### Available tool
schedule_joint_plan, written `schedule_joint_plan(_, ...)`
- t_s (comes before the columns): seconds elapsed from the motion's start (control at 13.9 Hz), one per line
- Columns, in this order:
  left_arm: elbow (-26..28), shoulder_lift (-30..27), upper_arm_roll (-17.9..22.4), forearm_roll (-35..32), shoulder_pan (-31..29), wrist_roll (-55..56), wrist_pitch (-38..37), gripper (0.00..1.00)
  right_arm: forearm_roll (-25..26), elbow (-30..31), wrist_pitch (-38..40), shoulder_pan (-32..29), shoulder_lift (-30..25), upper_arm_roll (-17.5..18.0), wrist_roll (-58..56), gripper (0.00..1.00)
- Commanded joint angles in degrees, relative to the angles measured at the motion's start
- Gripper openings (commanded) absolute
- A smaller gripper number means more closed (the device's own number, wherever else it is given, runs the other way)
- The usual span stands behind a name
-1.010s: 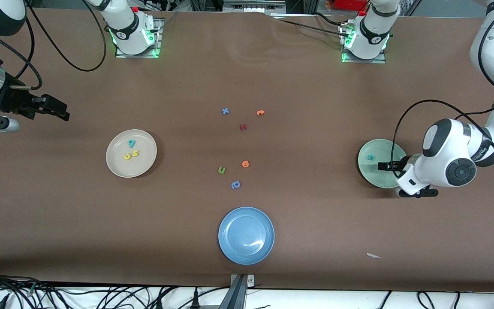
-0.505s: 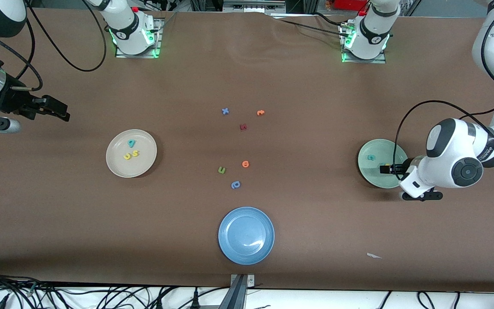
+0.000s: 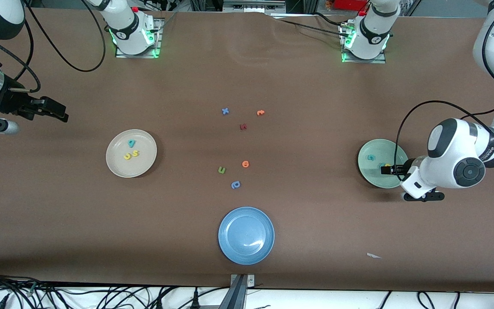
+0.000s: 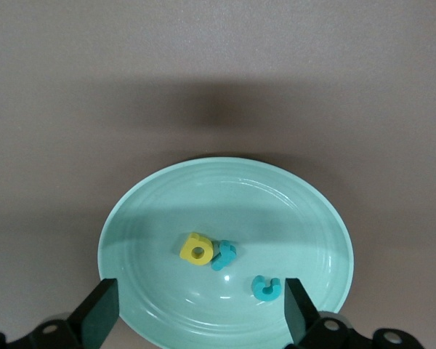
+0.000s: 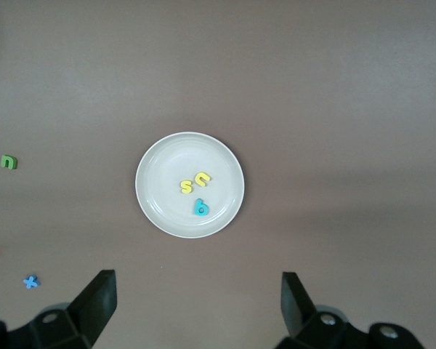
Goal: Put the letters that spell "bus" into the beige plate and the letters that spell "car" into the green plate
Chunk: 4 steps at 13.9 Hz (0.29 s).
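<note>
The beige plate [image 3: 142, 165] holds a teal "b" [image 3: 131, 143], a yellow "u" [image 3: 127, 156] and a yellow "s" [image 3: 135, 153]. The right wrist view shows the same plate [image 5: 160, 166] and letters from high up. In the green plate [image 4: 225, 196] lie a yellow "a" [image 4: 197, 249], a teal "r" [image 4: 224, 255] touching it and a teal "c" [image 4: 265, 288]. My left gripper [image 3: 385, 170] hangs open and empty low over that plate's [image 3: 373, 177] edge. My right gripper [image 3: 64, 116] waits open and empty in the air at the right arm's end of the table.
A blue plate [image 3: 225, 223] sits nearest the front camera. Loose letters lie mid-table: a blue x [image 3: 225, 111], two orange ones [image 3: 260, 113] [image 3: 245, 164], a dark red one [image 3: 243, 126], a green u-shape [image 3: 221, 170] and a blue round one [image 3: 235, 185].
My left gripper has barely moved and still hangs over the green plate. The right arm has barely shifted.
</note>
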<state>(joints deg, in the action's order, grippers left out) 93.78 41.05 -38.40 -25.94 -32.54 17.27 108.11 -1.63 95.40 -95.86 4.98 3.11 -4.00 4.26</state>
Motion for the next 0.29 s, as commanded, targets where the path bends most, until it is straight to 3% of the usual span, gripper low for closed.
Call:
schedule_joint_plan(0.0, -0.18, -0.79, -0.27, 0.18, -0.25, -0.66, -0.36, 1.00, -0.13, -0.48, 0.67, -0.58, -0.03, 0.40, 0.31, 1.00)
schedule_joint_plan(0.22, -0.18, -0.79, -0.27, 0.45, -0.16, -0.65, -0.36, 1.00, -0.13, -0.39, 0.67, -0.58, -0.03, 0.40, 0.31, 1.00)
